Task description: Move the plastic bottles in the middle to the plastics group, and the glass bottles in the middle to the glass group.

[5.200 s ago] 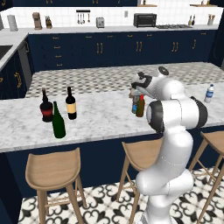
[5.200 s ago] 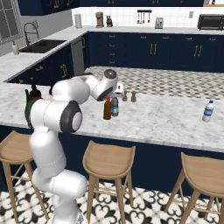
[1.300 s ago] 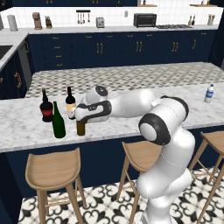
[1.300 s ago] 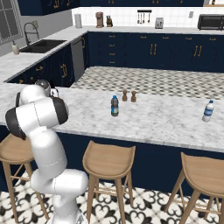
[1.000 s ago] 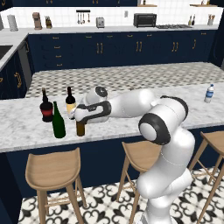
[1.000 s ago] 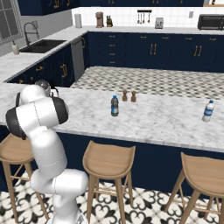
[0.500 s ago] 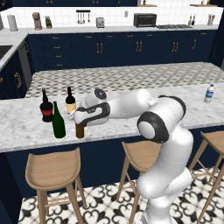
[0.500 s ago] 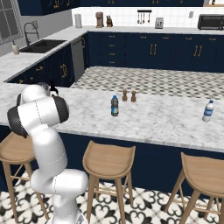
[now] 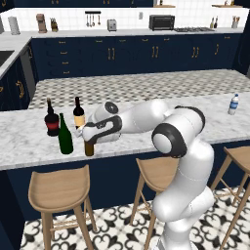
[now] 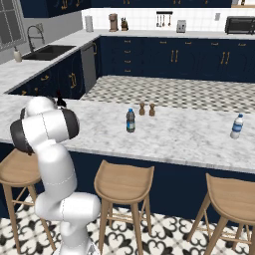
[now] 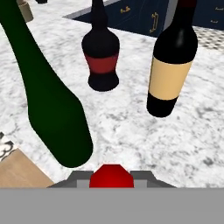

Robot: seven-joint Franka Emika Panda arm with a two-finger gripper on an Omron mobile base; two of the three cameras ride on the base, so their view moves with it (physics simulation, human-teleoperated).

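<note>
My gripper (image 9: 90, 137) is shut on the red cap (image 11: 111, 175) of the amber-brown bottle (image 9: 89, 148), which stands low at the counter beside the glass group. The tall plain green bottle (image 9: 65, 135) (image 11: 52, 100) stands just left of it. Behind them are the squat red-label wine bottle (image 9: 51, 120) (image 11: 101, 54) and the slimmer yellow-label one (image 9: 78, 114) (image 11: 170, 65). The bluish plastic bottle (image 10: 130, 120) stands mid-counter, far from my hand. The clear water bottle (image 9: 234, 104) (image 10: 237, 126) stands at the counter's right end.
Two small wooden shakers (image 10: 147, 109) stand behind the bluish bottle. Wooden stools (image 9: 56, 188) (image 10: 124, 182) line the counter's front edge (image 9: 44, 163), close below the amber bottle. A sink (image 10: 42, 51) lies on the far left counter.
The arm has carried the amber bottle from mid-counter to the left group. Over the last second it sank slightly toward the counter, right of the green bottle.
</note>
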